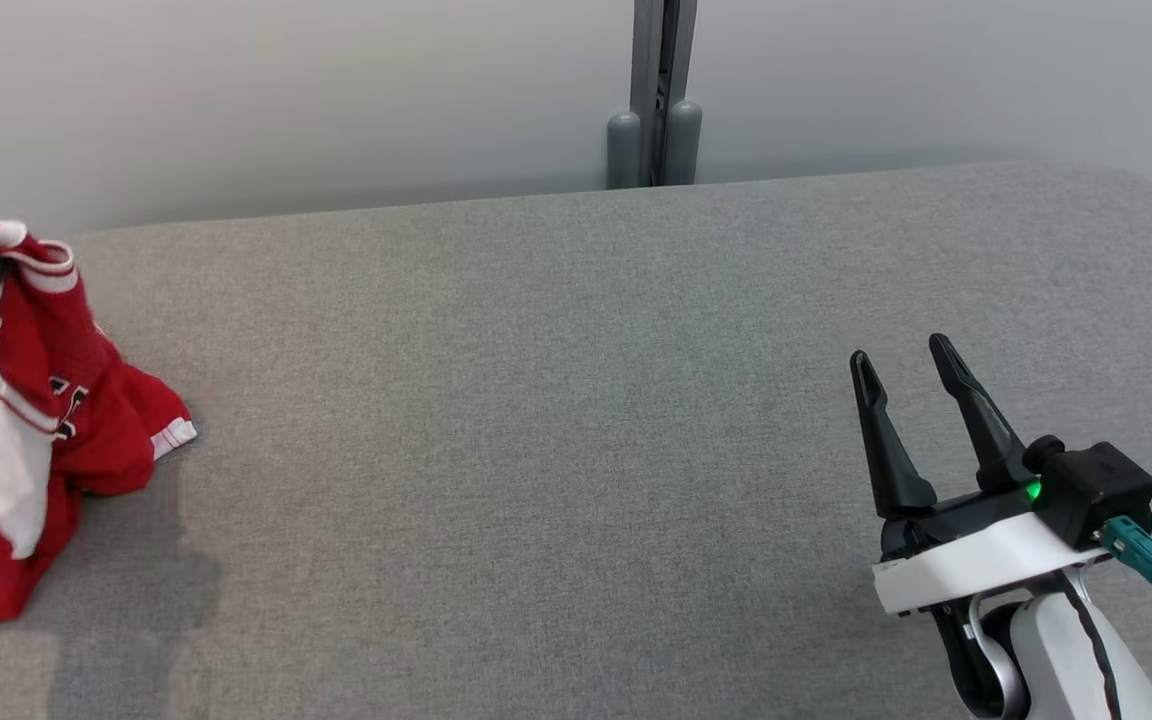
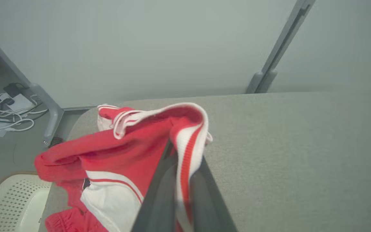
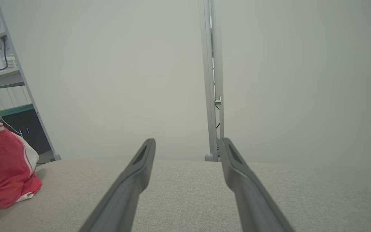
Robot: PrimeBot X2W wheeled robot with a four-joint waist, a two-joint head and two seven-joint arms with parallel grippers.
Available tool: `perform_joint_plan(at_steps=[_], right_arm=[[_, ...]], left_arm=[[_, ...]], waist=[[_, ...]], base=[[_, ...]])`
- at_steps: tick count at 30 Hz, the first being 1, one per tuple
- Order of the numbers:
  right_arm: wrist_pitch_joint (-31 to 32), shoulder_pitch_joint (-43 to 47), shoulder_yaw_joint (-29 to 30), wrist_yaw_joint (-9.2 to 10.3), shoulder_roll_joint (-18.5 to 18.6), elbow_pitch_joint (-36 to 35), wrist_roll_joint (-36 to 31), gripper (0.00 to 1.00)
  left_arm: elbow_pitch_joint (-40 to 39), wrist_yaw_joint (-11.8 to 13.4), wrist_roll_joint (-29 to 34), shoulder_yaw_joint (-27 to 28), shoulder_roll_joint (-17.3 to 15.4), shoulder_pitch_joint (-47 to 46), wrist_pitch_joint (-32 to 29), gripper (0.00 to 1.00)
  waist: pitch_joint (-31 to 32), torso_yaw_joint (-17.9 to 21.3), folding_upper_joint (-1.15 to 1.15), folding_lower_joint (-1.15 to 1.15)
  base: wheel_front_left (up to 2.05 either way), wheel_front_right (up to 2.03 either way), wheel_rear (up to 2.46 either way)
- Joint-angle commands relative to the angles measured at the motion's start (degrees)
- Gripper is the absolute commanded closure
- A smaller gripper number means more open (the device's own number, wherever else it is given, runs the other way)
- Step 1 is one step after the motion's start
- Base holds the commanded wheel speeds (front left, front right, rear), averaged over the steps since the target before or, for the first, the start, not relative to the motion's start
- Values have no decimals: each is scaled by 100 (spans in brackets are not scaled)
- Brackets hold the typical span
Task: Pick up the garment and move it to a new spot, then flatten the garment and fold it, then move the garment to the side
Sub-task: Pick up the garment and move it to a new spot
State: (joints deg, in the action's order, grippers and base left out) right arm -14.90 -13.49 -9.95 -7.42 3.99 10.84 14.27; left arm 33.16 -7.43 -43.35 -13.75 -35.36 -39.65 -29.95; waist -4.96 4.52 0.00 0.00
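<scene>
Over at the far left end of the grey bench (image 1: 576, 400), the red and white garment (image 1: 96, 400) hangs crumpled from the left tool, with its top bunched up higher than the rest. The left tool (image 2: 185, 154) is clamped tight on the striped hem. In the left wrist view you can see the white-and-red band pinched between its two dark fingers (image 2: 159, 193). The right tool (image 1: 901, 352) is way over on the right side, jaws spread wide with nothing between them, well apart from the garment. A cream basket (image 2: 14, 203) with holes sits down past the bench's end, and there are some cables (image 2: 8, 116) on the floor.
</scene>
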Motion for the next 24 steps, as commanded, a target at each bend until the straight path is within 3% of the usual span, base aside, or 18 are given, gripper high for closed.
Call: perform_joint_plan(at_steps=[1, 6, 11, 17, 24], right_arm=[[-19, 80, 0, -13, 20, 24, 51, 0], [-19, 102, 37, -13, 3, 4, 86, 0], [-19, 86, 97, -13, -20, -7, 91, 0], [-19, 60, 149, -13, -51, -11, 100, 0], [-19, 15, 296, -13, -76, -46, 120, 0]], left_arm=[[-155, -8, -60, -63, -29, -133, -14, 100], [-769, -8, -69, -500, 4, -441, -114, 100], [-1189, -8, -14, -986, 235, -824, -229, 100], [-1549, -8, -151, -1524, 810, -1343, -222, 100], [-1709, -9, -404, -1749, 1631, -1918, 124, 100]], waist=[[69, 33, 0, 0], [192, 184, 0, 0], [267, 425, 0, 0], [298, 800, 0, 0], [272, 1202, 0, 0]], base=[[0, 0, 0], [0, 0, 0], [0, 0, 0], [0, 0, 0], [0, 0, 0]])
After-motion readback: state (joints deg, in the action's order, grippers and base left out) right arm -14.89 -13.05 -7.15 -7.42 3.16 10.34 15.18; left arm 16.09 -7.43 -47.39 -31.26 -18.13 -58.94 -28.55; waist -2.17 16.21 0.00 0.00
